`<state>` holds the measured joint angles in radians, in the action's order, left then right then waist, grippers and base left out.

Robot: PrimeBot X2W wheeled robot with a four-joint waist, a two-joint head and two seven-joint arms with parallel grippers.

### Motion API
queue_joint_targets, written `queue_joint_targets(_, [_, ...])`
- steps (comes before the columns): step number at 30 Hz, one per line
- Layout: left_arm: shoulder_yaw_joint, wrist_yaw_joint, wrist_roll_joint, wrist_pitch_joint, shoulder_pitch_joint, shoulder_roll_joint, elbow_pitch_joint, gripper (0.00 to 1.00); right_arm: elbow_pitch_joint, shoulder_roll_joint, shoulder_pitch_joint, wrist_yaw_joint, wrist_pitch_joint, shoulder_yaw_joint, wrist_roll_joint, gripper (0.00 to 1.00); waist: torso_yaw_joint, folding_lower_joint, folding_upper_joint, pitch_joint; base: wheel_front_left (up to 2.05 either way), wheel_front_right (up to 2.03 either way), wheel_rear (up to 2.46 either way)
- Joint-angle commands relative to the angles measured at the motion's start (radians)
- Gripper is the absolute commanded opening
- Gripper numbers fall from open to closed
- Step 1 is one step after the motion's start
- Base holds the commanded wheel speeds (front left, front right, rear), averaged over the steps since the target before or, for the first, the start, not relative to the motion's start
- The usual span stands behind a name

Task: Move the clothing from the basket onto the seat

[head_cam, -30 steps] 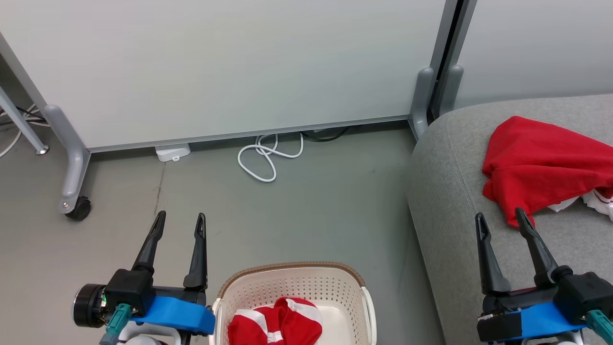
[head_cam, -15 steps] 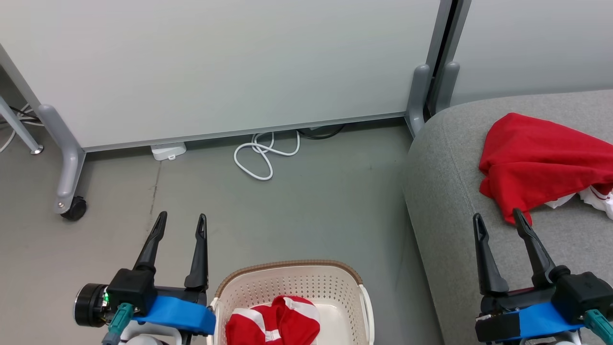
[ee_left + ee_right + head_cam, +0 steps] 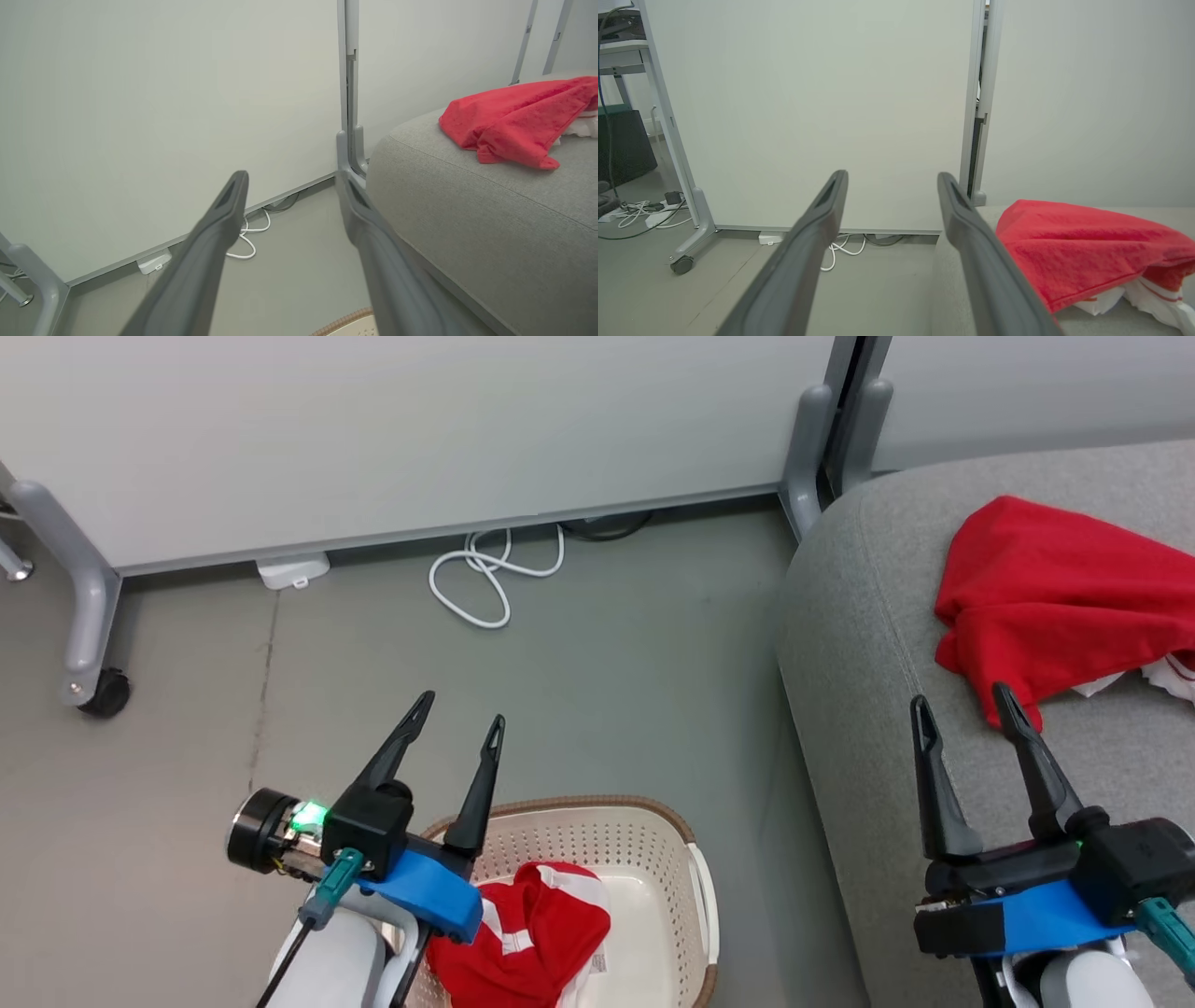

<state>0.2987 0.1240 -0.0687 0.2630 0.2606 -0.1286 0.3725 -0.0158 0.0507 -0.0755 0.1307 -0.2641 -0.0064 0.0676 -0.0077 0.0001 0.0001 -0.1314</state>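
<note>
Basket: cream-white perforated plastic basket [image 3: 653, 812] with a brown rim.
Done: one red fabric garment with white trim [image 3: 1055, 588] lies crumpled on the large light-grey upholstered seat [image 3: 868, 663], right of the basket.
Left to do: a red-and-white striped garment [image 3: 537, 933] lies inside the basket.
Left gripper [image 3: 464, 707]: spread wide, empty, over the basket's left rim.
Right gripper [image 3: 960, 696]: spread wide, empty, over the seat, right of the basket.
Progress: seemingly halfway.

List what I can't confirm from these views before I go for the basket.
Basket garment: head view, left part behind the left gripper, bottom cut by the edge; anything beneath is hidden.
Basket: near rim off the head view's bottom edge.
Seat garment: right side cut off by the frame edge in head and both wrist views.
</note>
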Motion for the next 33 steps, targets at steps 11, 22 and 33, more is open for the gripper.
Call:
queue_joint_targets(11, [0.182, 0.006, 0.016, 0.003, 0.173, -0.055, 0.223, 1.00, 0.040, 0.016, -0.113, 0.000, 0.000, 0.020, -0.029, 1.00, -0.021, -0.0001, -0.0001, -0.163, 0.00, 0.00, 0.00])
queue_joint_targets(22, [0.361, 0.006, 0.006, 0.003, 0.343, -0.087, 0.464, 1.00, 0.071, 0.028, -0.199, 0.000, 0.000, 0.045, -0.035, 1.00, -0.053, -0.0001, -0.0001, -0.321, 0.00, 0.00, 0.00])
queue_joint_targets(33, [0.567, 0.006, -0.003, -0.038, 0.517, -0.088, 0.766, 1.00, 0.103, 0.035, -0.303, 0.000, 0.000, 0.080, -0.040, 1.00, -0.102, -0.0001, -0.0001, -0.496, 0.00, 0.00, 0.00])
